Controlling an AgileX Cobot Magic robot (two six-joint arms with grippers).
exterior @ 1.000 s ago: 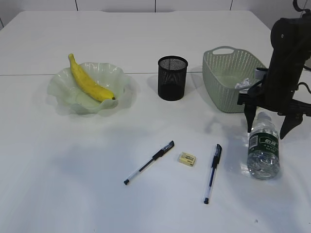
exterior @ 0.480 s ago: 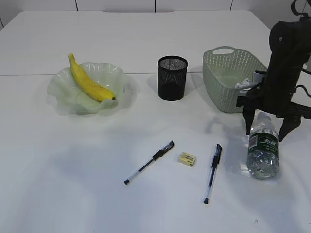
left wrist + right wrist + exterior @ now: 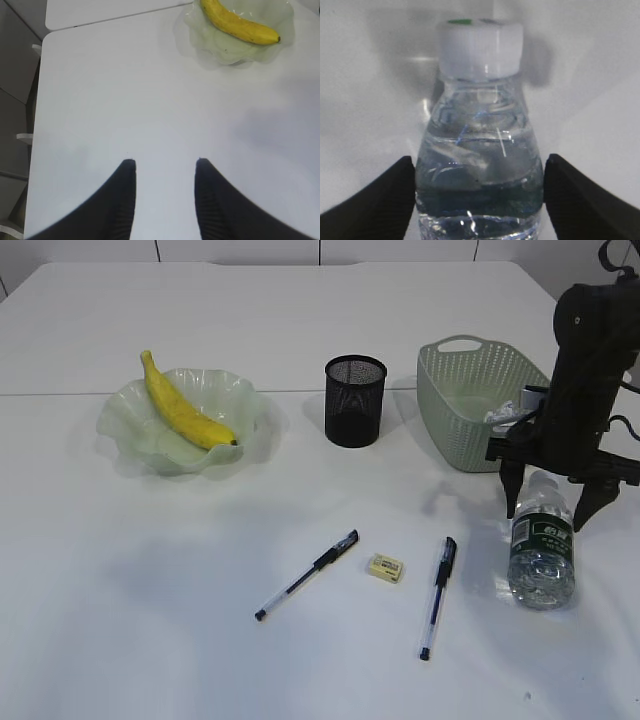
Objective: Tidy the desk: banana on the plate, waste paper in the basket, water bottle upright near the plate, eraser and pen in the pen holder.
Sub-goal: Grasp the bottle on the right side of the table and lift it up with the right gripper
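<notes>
We hold the right end effector spread wide, straddling the neck of the water bottle, which lies on the tabletop at the right, near the basket. We should lower until both fingers flank the shoulder evenly, then close. The left end effector hangs partly spread, empty.

Banana on plate; holder left of basket.
</notes>
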